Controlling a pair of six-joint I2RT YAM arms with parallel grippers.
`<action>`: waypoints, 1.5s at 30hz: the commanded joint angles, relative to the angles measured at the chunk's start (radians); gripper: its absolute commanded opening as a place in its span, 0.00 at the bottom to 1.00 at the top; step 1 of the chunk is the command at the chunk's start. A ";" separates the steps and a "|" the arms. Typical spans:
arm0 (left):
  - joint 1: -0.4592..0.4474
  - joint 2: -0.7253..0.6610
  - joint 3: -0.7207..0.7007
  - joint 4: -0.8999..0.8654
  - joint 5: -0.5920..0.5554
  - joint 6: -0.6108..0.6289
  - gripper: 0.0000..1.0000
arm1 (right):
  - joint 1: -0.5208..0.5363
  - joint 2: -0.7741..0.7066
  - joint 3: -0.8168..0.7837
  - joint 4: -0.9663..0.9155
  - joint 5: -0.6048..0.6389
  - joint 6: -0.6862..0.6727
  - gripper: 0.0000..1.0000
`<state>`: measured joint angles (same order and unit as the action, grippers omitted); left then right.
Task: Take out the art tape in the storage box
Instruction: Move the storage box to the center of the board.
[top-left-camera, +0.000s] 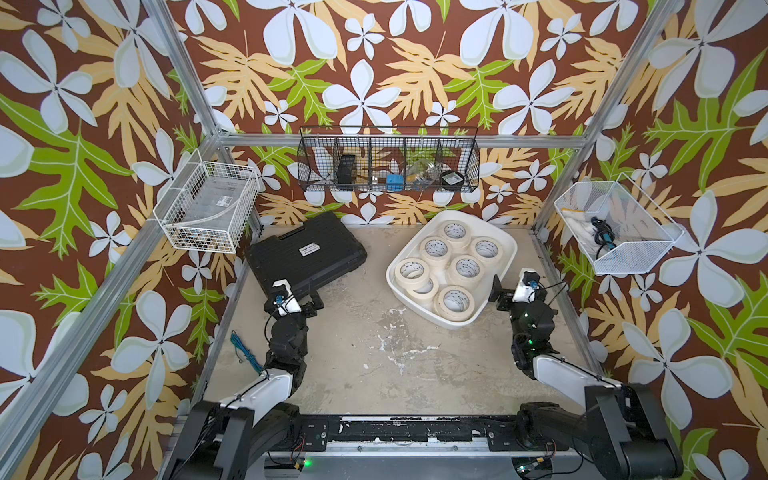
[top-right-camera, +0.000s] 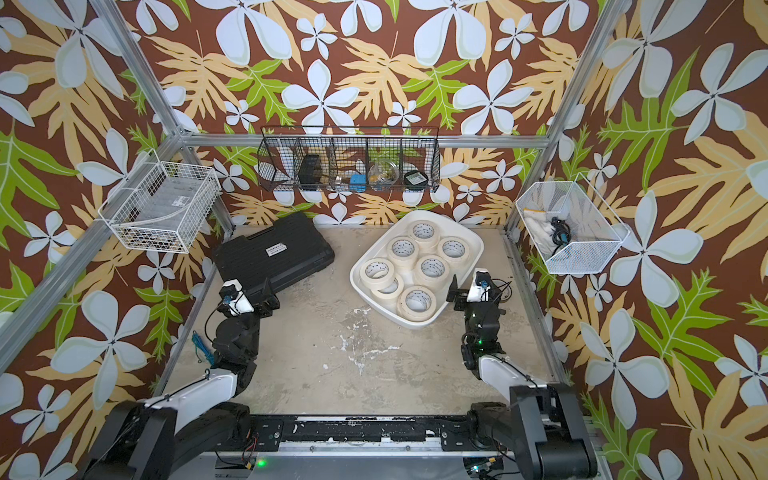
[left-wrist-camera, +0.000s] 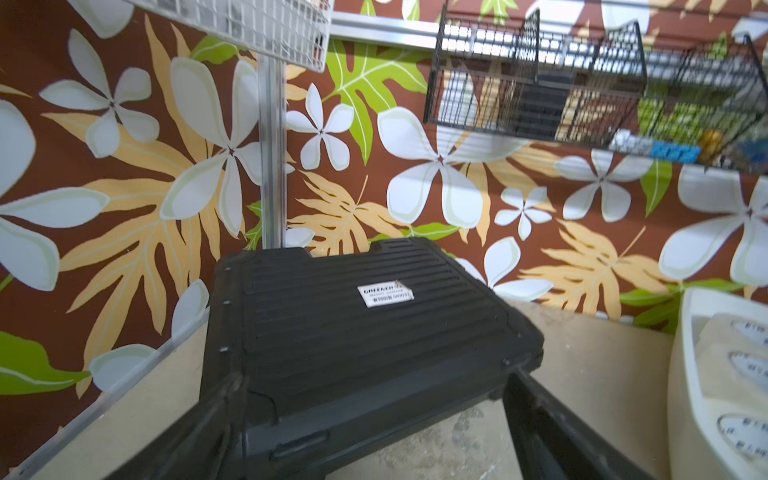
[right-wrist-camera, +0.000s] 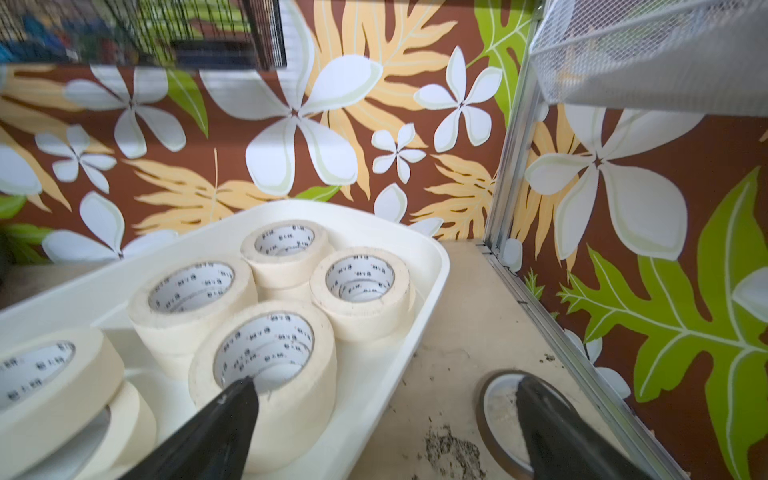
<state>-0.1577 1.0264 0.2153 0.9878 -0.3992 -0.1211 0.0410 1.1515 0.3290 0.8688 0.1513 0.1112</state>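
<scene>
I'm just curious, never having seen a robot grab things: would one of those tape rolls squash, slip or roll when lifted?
Probably stiff: each tape roll is thickly wound on a core, so it should keep its shape. Likely light, being hollow. Flat, it should stay put; on edge it might roll, and the tilted roll in the box looks likeliest.

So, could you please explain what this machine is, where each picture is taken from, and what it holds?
Certainly. It is a two-armed tabletop robot; each arm ends in a two-fingered gripper. Two pictures look down from overhead; two come from wrist cameras. On the table lie a black case and a white storage box of art tape rolls. The left gripper is open by the case, the right gripper open at the box's edge; neither holds anything.
</scene>
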 joint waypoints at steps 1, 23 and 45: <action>-0.003 -0.100 0.127 -0.396 -0.037 -0.170 1.00 | 0.000 -0.093 0.129 -0.450 0.026 0.221 0.99; -0.003 -0.198 0.483 -1.303 0.682 -0.381 0.99 | -0.001 0.000 0.393 -1.134 -0.241 0.424 0.84; -0.002 -0.198 0.480 -1.326 0.764 -0.331 0.98 | -0.004 0.359 0.549 -1.048 -0.274 0.388 0.35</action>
<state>-0.1600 0.8265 0.6964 -0.3313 0.3489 -0.4656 0.0380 1.4994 0.8719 -0.1936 -0.1043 0.5125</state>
